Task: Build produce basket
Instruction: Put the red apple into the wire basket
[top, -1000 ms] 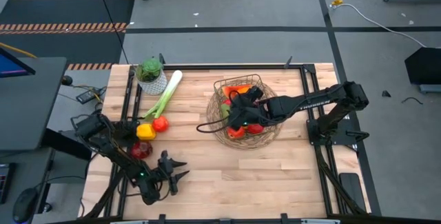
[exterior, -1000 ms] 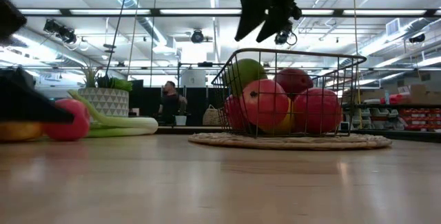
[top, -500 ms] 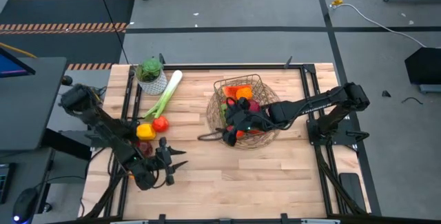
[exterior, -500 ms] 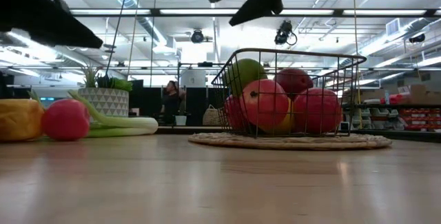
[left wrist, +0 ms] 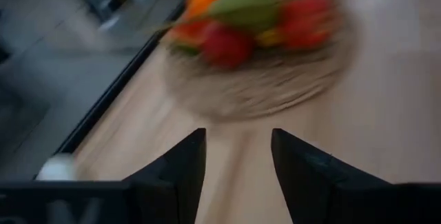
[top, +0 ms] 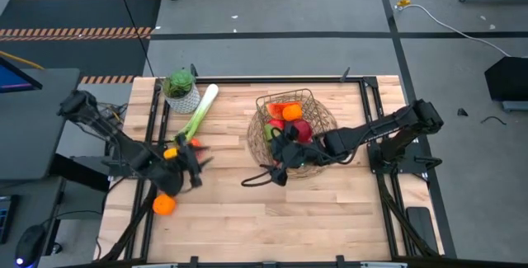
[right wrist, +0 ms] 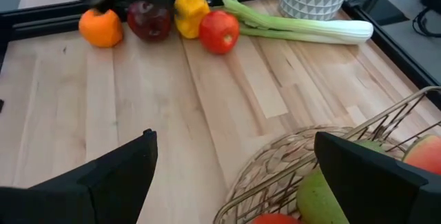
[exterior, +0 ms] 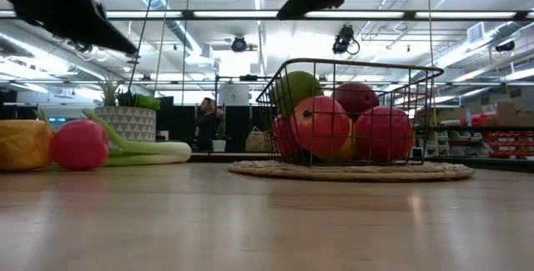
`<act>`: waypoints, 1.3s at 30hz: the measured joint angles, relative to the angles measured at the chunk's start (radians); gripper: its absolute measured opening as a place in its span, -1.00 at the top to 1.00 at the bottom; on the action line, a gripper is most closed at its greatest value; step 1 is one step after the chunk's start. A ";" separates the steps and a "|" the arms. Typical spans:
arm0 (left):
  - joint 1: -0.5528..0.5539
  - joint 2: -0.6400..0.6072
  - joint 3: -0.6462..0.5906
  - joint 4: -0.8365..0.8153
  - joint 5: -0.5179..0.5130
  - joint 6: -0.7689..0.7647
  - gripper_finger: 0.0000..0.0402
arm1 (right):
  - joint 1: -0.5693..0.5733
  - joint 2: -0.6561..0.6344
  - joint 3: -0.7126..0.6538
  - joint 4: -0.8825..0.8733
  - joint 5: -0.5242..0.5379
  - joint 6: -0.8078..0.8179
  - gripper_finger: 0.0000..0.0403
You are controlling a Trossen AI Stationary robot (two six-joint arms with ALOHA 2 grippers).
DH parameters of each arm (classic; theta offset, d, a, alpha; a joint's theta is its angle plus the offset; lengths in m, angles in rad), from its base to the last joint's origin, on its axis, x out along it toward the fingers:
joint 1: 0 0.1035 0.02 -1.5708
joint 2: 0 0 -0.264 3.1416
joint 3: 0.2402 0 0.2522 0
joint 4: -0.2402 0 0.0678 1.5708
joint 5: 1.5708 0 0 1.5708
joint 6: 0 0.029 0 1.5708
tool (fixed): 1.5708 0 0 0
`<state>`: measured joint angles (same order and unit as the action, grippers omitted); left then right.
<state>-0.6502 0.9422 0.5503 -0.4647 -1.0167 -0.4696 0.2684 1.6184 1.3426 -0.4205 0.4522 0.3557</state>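
The tan wire basket (top: pixel 307 110) stands right of the table's middle on its round woven base (exterior: pixel 350 171). It holds red apples (exterior: pixel 321 125), a green pear (exterior: pixel 294 87) and an orange. At the table's left lie a leek (top: pixel 198 111), a red fruit (right wrist: pixel 219 31), a yellow pepper (right wrist: pixel 191 14), a dark red apple (right wrist: pixel 150 18) and an orange (top: pixel 163 204). My left gripper (top: pixel 195 169) is open and empty, just right of that group. My right gripper (top: pixel 268 174) is open and empty, over the basket's near-left rim (right wrist: pixel 331 151).
A leafy plant in a white patterned pot (top: pixel 181 86) stands at the far left corner, by the leek's white end. Bare wood (top: pixel 289 218) spans the near half of the table. A person (exterior: pixel 204 122) stands far off in the room behind.
My left arm swung up from the near left edge toward the far edge and the loose produce, uncovering the orange. My right gripper drew back from over the basket's contents toward the near-left rim and rose a little.
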 joint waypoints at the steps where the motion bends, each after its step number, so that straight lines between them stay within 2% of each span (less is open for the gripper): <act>1: 0.026 -0.020 0.000 -0.060 0.002 -0.053 0.14 | 0.003 0.000 0.000 0.000 0.000 0.000 -0.96; 3: 0.078 -0.048 0.000 -0.164 0.027 -0.176 0.14 | 0.008 0.000 0.000 0.000 0.001 0.000 -0.96; 6: 0.155 -0.062 0.000 -0.276 0.138 -0.321 0.14 | 0.016 0.000 0.000 0.000 0.002 0.000 -0.96; 9: 0.209 -0.059 0.000 -0.315 0.275 -0.338 0.14 | 0.021 0.000 0.000 0.000 0.002 0.000 -0.96; 12: 0.238 -0.059 0.000 -0.317 0.366 -0.275 0.14 | 0.025 0.000 0.000 -0.001 0.002 0.000 -0.96; 19: 0.244 -0.059 0.000 -0.369 0.386 -0.183 0.14 | 0.043 0.000 0.000 -0.038 0.001 0.003 -0.96; 22: 0.244 -0.059 0.000 -0.436 0.397 -0.241 0.14 | 0.051 0.000 -0.007 -0.051 0.000 0.008 -0.96; 29: 0.278 -0.059 0.000 -0.562 0.408 -0.523 0.14 | 0.058 0.001 -0.102 0.036 0.001 0.016 -0.96; 34: 0.307 -0.059 0.000 -0.543 0.491 -0.540 0.14 | 0.058 0.001 -0.167 0.119 0.001 0.019 -0.96; 39: 0.320 -0.059 -0.007 -0.503 0.506 -0.553 0.14 | 0.059 0.001 -0.199 0.179 0.000 0.019 -0.96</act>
<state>-0.3301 0.8833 0.5429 -0.9675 -0.5111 -1.0227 0.3269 1.6196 1.1440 -0.2412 0.4521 0.3748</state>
